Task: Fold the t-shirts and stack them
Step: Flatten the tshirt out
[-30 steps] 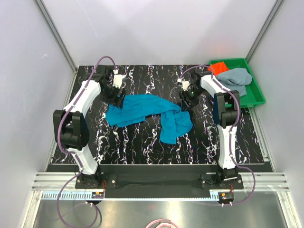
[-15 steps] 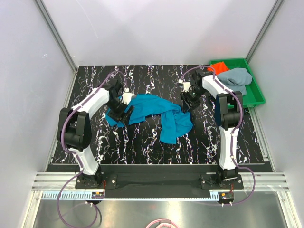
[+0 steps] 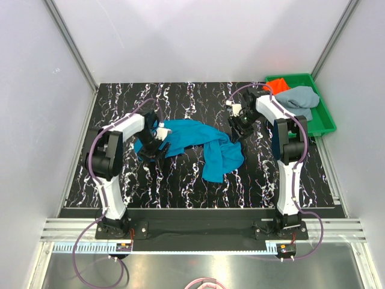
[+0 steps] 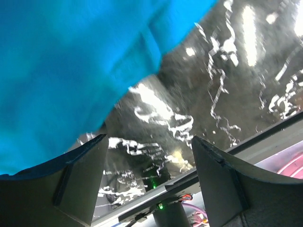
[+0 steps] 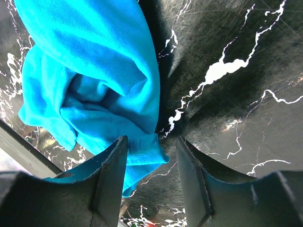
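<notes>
The teal-blue t-shirt [image 3: 192, 141] lies crumpled across the middle of the black marbled table. My left gripper [image 3: 155, 146] is low over its left edge, open and empty. In the left wrist view the shirt [image 4: 71, 71] fills the upper left, and bare table shows in my left gripper [image 4: 149, 175]. My right gripper [image 3: 239, 127] is open at the shirt's far right edge. In the right wrist view a corner of the shirt [image 5: 94, 71] lies in my right gripper [image 5: 150, 175], ungripped. The orange-red t-shirt [image 3: 277, 85] and grey-blue t-shirt [image 3: 299, 99] lie in the green tray.
The green plastic tray [image 3: 328, 123] sits at the table's back right corner. Grey walls with metal frame rails enclose the table on three sides. The table's near edge and rail show in the left wrist view [image 4: 265, 142].
My left gripper has swung from the far left corner towards me and onto the shirt's left edge. The shirt's left part is bunched slightly. The right gripper has hardly moved.
</notes>
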